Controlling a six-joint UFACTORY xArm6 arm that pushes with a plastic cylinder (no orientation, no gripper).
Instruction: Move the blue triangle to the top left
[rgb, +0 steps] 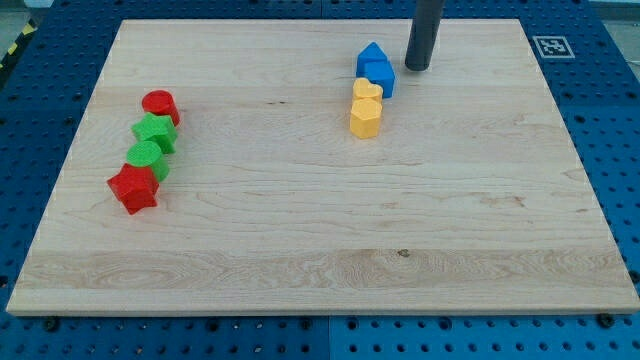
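The blue triangle (372, 56) lies near the top middle of the wooden board (300, 230), touching a blue cube-like block (380, 77) just below it. My tip (417, 67) rests on the board just right of these two blue blocks, a small gap away from them. Below the blue blocks sit a yellow heart (367, 91) and a yellow hexagon-like block (365, 117), stacked in a column.
At the view's left stands a diagonal row: a red cylinder (160, 106), a green star-like block (155, 132), a green cylinder-like block (146, 157) and a red star-like block (133, 188). A blue perforated table surrounds the board.
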